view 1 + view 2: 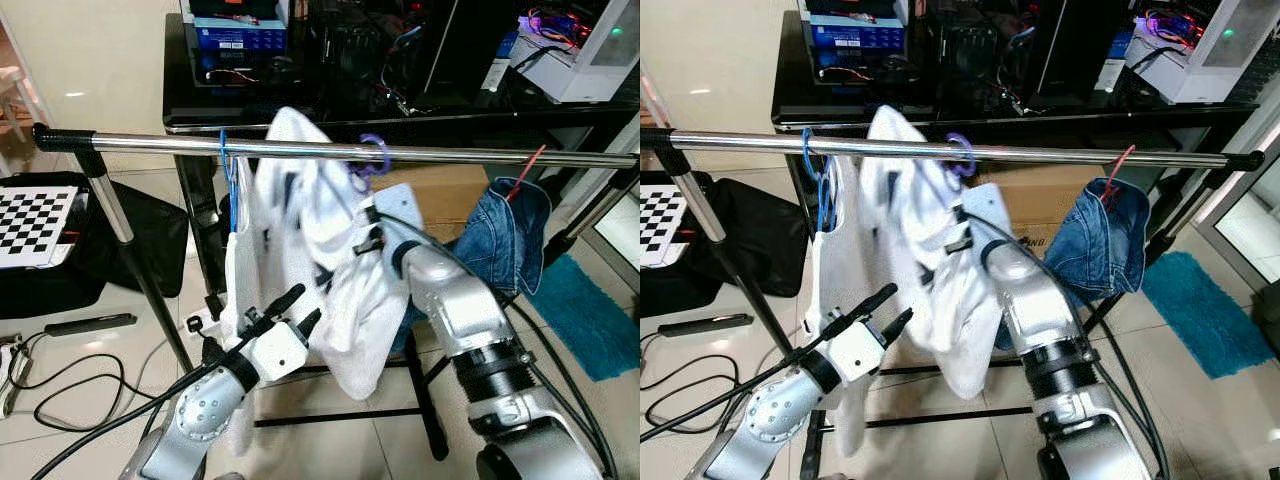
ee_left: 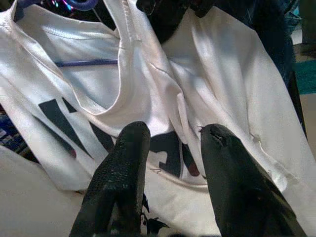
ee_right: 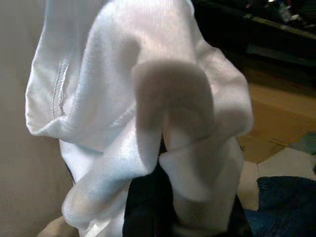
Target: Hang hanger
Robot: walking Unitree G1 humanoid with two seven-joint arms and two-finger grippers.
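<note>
We see the purple hanger (image 1: 372, 152) held up at the rail, not yet hooked over it, carrying a white shirt (image 1: 325, 240) that hangs bunched and crooked below the rail. Our right tool (image 1: 368, 235) is buried in the cloth just under the rail; whether its fingers are closed we cannot tell, since fabric wraps them in the wrist view. Our left tool (image 1: 285, 310) sits lower, beneath the rail, fingers parted and empty, tips near the shirt's hem. The hook does not seem seated yet, though it is blurred. If the right arm pulls away while snagged in cloth, it could drag the hanger away from the rail or knock the blue hanger (image 1: 229, 170) alongside.
</note>
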